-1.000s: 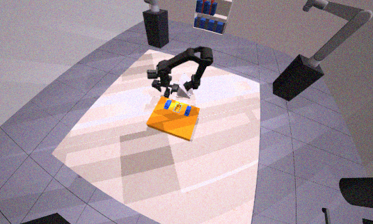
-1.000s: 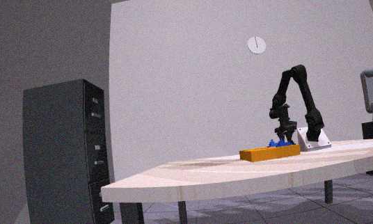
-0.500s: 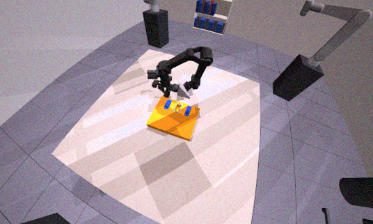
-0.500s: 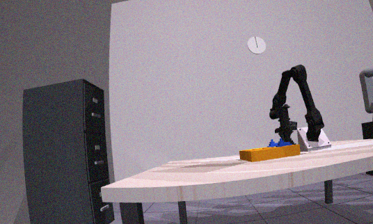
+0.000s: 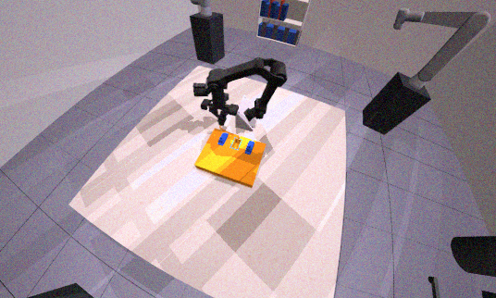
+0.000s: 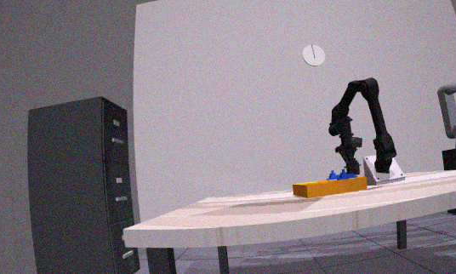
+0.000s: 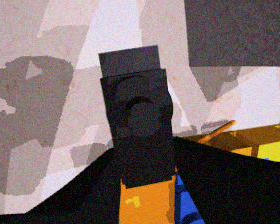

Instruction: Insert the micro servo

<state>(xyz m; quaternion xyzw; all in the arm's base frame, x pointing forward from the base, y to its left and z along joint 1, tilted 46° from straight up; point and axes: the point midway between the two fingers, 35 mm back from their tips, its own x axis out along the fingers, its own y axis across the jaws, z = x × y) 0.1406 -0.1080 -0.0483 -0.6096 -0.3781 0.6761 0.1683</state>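
Note:
The orange robot deck (image 5: pixel 224 164) (image 6: pixel 325 188) lies on the table. Two blue servos (image 5: pixel 223 138) (image 5: pixel 250 148) (image 6: pixel 338 174) are seated at its far edge, with the marked empty pocket (image 5: pixel 236 143) between them. One blue servo also shows in the wrist view (image 7: pixel 187 212). The loose micro servo (image 7: pixel 138 112) is a dark block standing on the table just beyond the deck's far edge. My gripper (image 5: pixel 221 121) (image 6: pixel 352 169) (image 7: pixel 144 149) is down at the table beside that edge, shut on the loose servo. The servo's cable and shaft are not clear.
The arm's white wedge base (image 5: pixel 243 119) (image 6: pixel 382 170) stands just behind the deck. Off the table are a black pedestal (image 5: pixel 207 37), a shelf (image 5: pixel 279 20), a second arm on a black box (image 5: pixel 395 102) and a dark filing cabinet (image 6: pixel 82 183).

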